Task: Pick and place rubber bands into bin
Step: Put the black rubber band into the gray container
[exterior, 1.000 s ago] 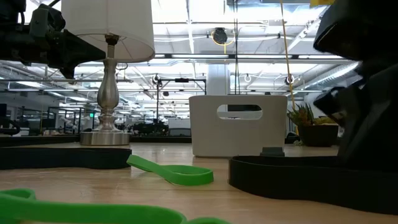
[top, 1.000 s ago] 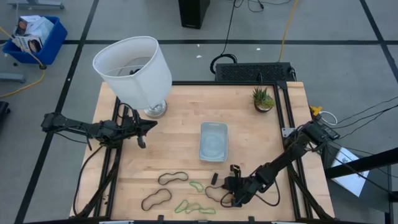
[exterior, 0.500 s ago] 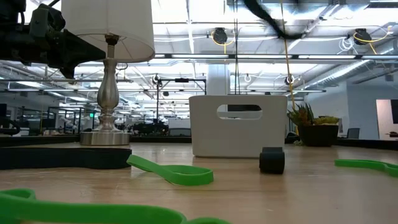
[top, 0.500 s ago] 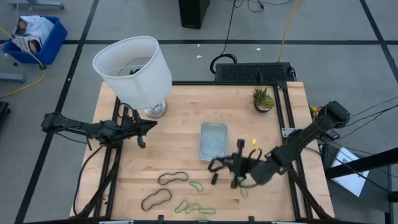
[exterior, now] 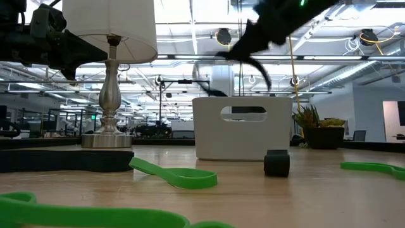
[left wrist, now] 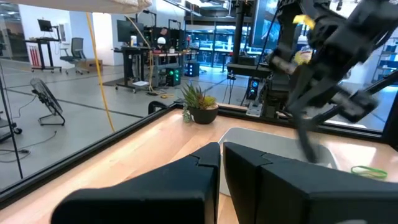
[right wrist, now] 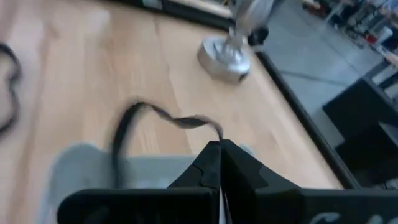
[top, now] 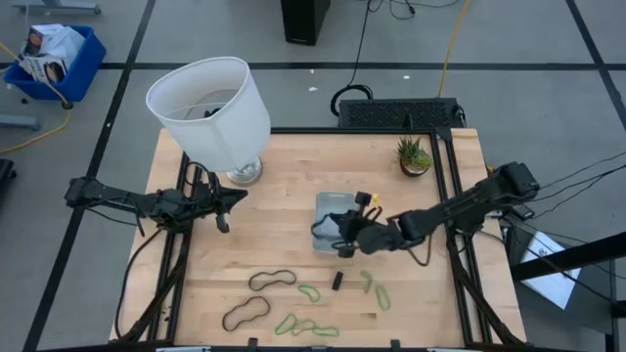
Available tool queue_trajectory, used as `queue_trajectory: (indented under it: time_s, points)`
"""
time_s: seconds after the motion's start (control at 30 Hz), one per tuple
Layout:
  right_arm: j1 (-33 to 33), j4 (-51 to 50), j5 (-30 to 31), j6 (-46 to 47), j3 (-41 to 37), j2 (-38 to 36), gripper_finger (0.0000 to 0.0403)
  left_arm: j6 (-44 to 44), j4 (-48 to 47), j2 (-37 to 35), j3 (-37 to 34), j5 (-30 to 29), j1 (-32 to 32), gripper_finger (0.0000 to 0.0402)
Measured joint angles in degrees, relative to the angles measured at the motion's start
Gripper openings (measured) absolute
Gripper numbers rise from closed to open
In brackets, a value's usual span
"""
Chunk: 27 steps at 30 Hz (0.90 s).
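My right gripper [top: 344,233] is shut on a black rubber band [right wrist: 134,121] above the near part of the clear bin [top: 335,207]. The band also shows hanging over the bin in the low view [exterior: 261,71]. Two black bands [top: 272,280] [top: 245,312] and green bands [top: 309,291] [top: 305,326] [top: 375,288] lie flat on the table toward its near edge. My left gripper [top: 223,211] is shut and empty near the lamp; its closed fingers show in the left wrist view [left wrist: 221,163]. My right gripper pinches the black band at one point of its loop [right wrist: 215,134] between its two shut fingertips. The rest of the loop hangs slack and wavy below and ahead of the fingers, lifted clear of the table, over the bin [right wrist: 93,171].
A small black block [top: 336,281] lies near the bin's near end. A white-shaded lamp [top: 210,112] stands at the far left, a potted plant [top: 414,154] at the far right. Bare wood lies between the bin and the left arm.
My right gripper has risen from the table near its near edge, carrying the black band, and gone toward the far edge and left until it is over the bin. The band is lifted clear and hangs. A green band now shows where the gripper was.
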Motion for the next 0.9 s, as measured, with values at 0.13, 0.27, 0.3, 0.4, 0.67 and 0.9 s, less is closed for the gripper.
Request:
queue_trajectory:
  time_s: [0.13, 0.27, 0.3, 0.4, 0.67, 0.9]
  points:
    - [-2.22, 0.26, -1.55, 0.84, -0.49, 1.2, 0.0, -0.02, -0.01, 0.01, 0.0, 0.0, 0.01, 0.0026]
    - [-3.76, 0.16, -4.42, 1.74, -0.6, 2.26, 0.0, 0.0, 0.0, 0.02, 0.0, 0.0, 0.01, 0.0026]
    - [-3.96, -0.31, -4.53, 1.89, -0.61, 2.27, 0.0, -0.02, -0.02, 0.0, 0.0, 0.0, 0.01, 0.0026]
    - [-4.22, -0.23, -5.59, 1.95, -0.62, 2.18, 0.0, -0.02, -0.02, 0.01, 0.0, 0.0, 0.01, 0.0026]
    - [-4.53, -1.81, -8.72, 4.34, -0.62, 2.2, 0.0001, -0.21, -0.02, 0.02, 0.0, 0.0, 0.01, 0.0026]
    - [-4.8, -2.41, -10.01, 6.82, -0.62, 2.2, 0.0045, -0.37, -0.02, 0.01, 0.0, 0.0, 0.01, 0.0026]
